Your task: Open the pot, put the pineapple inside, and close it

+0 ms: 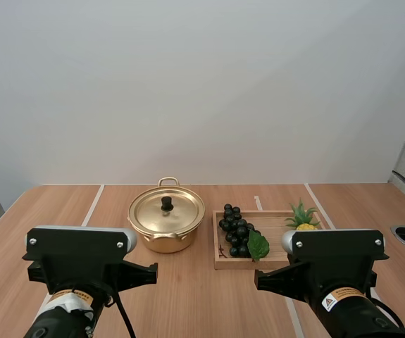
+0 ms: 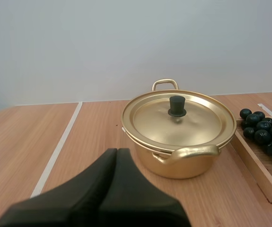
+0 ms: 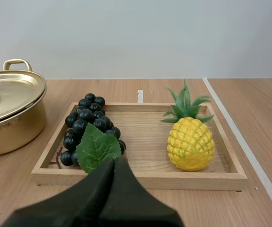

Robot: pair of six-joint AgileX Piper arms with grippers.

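High view
- Pot (image 1: 165, 231): on the table (image 1: 61, 204), just beside the left wall of the wooden tray (image 1: 248, 264), lid (image 1: 177, 205) on.
- Pineapple (image 1: 303, 221): upright in the tray's right end.
- Grapes (image 1: 234, 236): in the tray's left end.

Left wrist view
- Left gripper (image 2: 117, 152): fingers pressed together, empty, short of the pot at the tray's left wall.

Right wrist view
- Right gripper (image 3: 114, 161): fingers pressed together, empty, before the tray's near rim, between grapes and pineapple.
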